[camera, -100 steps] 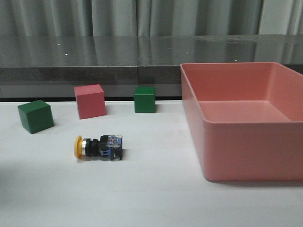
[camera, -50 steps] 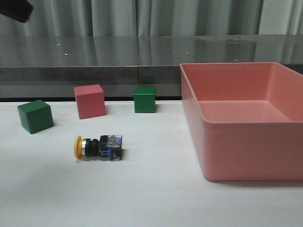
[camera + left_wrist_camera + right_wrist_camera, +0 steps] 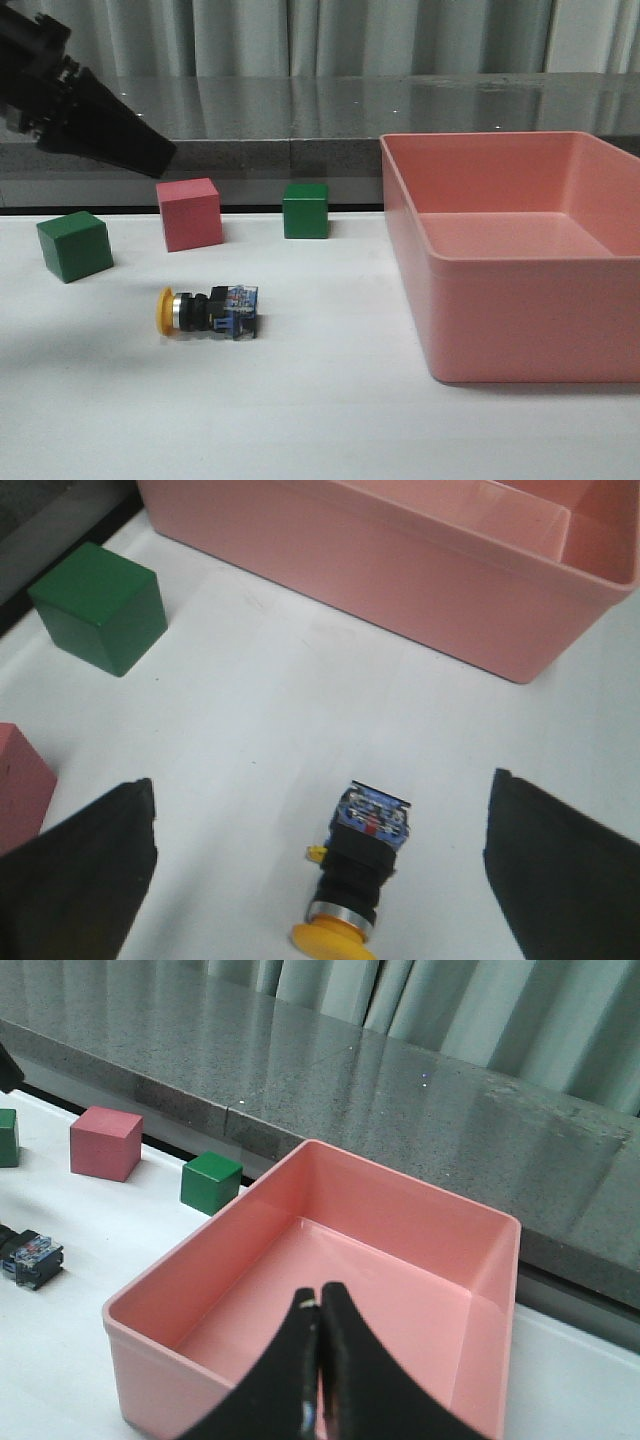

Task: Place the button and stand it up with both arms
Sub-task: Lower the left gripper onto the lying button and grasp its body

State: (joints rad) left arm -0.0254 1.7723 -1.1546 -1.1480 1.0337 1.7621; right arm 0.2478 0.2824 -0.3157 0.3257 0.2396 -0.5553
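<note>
The button lies on its side on the white table, yellow cap to the left, blue contact block to the right. In the left wrist view the button lies between my two wide-apart fingers. My left gripper is open and high above it; in the front view the left arm reaches in from the upper left. My right gripper is shut and empty, hovering over the pink bin. The right arm is out of the front view.
A large pink bin stands at the right. A green cube, a pink cube and a second green cube sit behind the button. A dark stone ledge runs along the back.
The left arm has come into the front view from the upper left corner and moved down and to the right. The button and cubes have not moved.
</note>
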